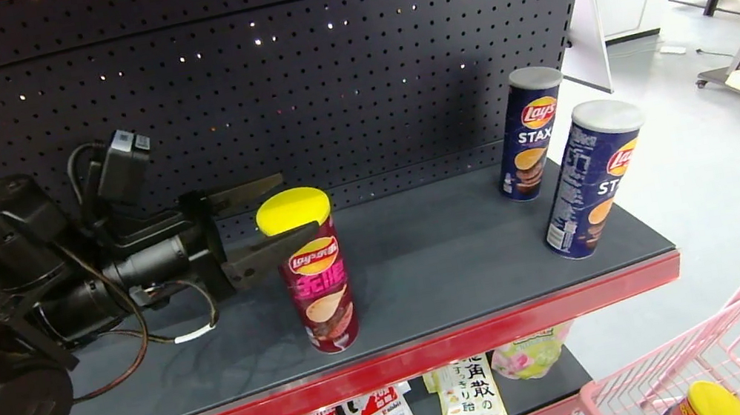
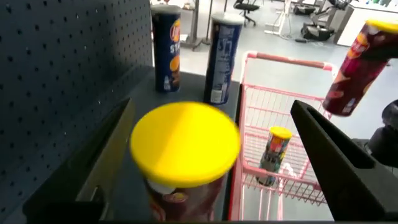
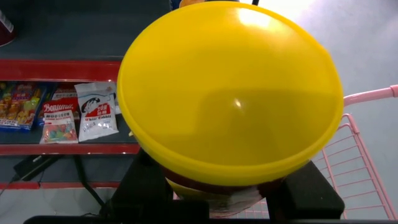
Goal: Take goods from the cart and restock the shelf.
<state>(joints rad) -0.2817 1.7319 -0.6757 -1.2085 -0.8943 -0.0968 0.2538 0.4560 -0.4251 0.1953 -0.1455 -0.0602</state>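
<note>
Gripped can point(image 3: 230, 93) fills right end effector point(image 3: 230, 198); open left end effector point(image 1: 299, 204) straddles shelved can point(image 1: 323, 287).

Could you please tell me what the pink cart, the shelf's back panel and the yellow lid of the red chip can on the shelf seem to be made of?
Pink cart: likely coated metal wire, thin rigid grid. Back panel: apparently dark painted sheet metal, matte, evenly perforated. Yellow lid: probably plastic, smooth with a slight sheen.
</note>
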